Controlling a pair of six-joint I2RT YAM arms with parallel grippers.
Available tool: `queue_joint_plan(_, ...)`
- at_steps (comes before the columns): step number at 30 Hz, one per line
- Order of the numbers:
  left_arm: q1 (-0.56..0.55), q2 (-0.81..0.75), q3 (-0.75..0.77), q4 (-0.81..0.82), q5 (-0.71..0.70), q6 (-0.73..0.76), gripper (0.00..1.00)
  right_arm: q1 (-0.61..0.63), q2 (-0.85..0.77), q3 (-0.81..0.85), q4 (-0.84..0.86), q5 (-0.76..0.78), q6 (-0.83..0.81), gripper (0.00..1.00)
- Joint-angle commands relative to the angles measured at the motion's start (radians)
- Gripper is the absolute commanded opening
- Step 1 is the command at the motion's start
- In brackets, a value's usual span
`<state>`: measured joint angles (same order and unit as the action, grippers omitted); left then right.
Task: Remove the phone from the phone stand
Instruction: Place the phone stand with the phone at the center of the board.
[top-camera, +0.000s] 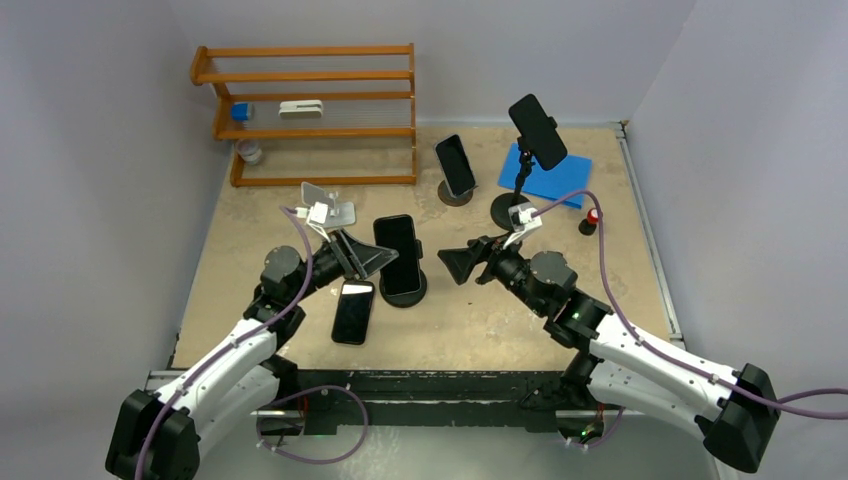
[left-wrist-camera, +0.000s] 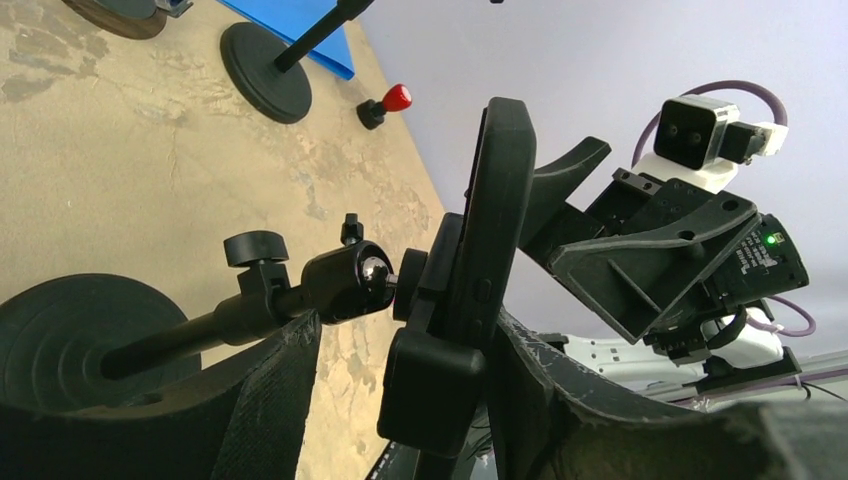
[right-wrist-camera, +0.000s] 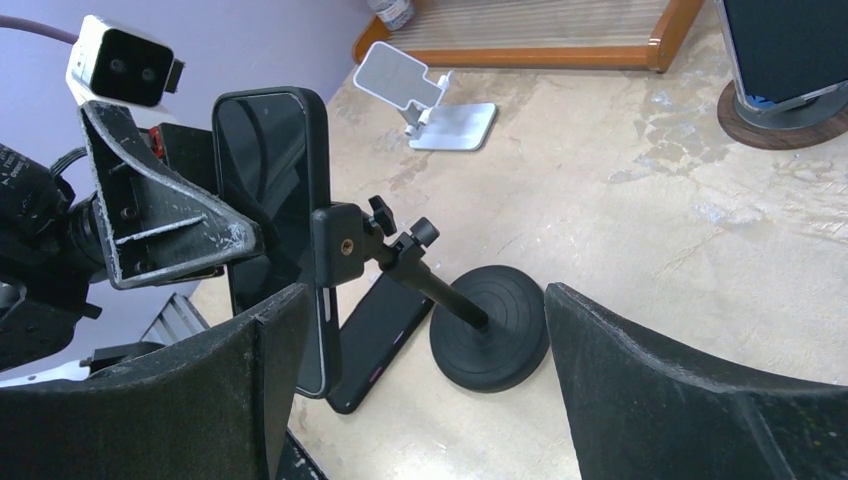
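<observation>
Phone (top-camera: 399, 255) upright in clamp of phone stand (top-camera: 408, 292), mid-desk (top-camera: 480, 320), long axis near vertical. My left fingers (left-wrist-camera: 270, 400) part-open, straddling it edge-on, no grip visible. My right fingers (right-wrist-camera: 660, 390) wide, empty, just beyond. Left arm nearer.

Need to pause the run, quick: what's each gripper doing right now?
Left gripper: open, jaws on either side of the phone on the phone stand, a gap showing on one side.
Right gripper: open, holding nothing.
</observation>
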<state>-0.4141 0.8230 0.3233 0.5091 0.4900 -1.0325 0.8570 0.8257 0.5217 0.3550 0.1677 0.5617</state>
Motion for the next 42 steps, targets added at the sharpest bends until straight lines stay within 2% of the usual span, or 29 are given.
queue_joint_plan(1, -0.005, -0.019, 0.052, -0.015, -0.004, 0.028, 0.58, 0.000, -0.002, 0.053, 0.020, 0.005, -0.027, 0.88)
queue_joint_plan(6, -0.005, -0.035, 0.068, -0.031, -0.001, 0.032, 0.62, 0.000, -0.001, 0.061, 0.014, 0.007, -0.042, 0.89)
queue_joint_plan(8, -0.003, -0.042, 0.084, -0.051, 0.005, 0.047, 0.68, 0.000, -0.001, 0.068, 0.009, 0.018, -0.055, 0.89)
queue_joint_plan(16, -0.003, -0.108, 0.227, -0.264, -0.057, 0.178, 0.78, 0.000, 0.007, 0.139, -0.026, 0.049, -0.102, 0.89)
queue_joint_plan(21, -0.003, -0.177, 0.314, -0.449, -0.182, 0.275, 0.83, 0.000, 0.043, 0.185, -0.042, 0.096, -0.103, 0.92)
queue_joint_plan(26, -0.003, -0.253, 0.382, -0.587, -0.348, 0.384, 0.85, 0.000, 0.124, 0.274, -0.109, 0.182, 0.007, 0.95)
queue_joint_plan(29, -0.003, -0.278, 0.408, -0.593, -0.410, 0.446, 0.88, -0.001, 0.160, 0.337, -0.149, 0.239, 0.073, 0.96)
queue_joint_plan(33, -0.003, -0.260, 0.439, -0.563, -0.477, 0.470, 0.91, -0.001, 0.177, 0.396, -0.112, 0.183, -0.049, 0.99)
queue_joint_plan(37, -0.003, -0.192, 0.487, -0.574, -0.591, 0.413, 0.92, -0.001, 0.178, 0.421, 0.021, 0.149, -0.032, 0.99)
queue_joint_plan(42, -0.003, -0.128, 0.539, -0.588, -0.619, 0.417, 0.93, 0.007, 0.278, 0.590, -0.015, 0.144, -0.134, 0.99)
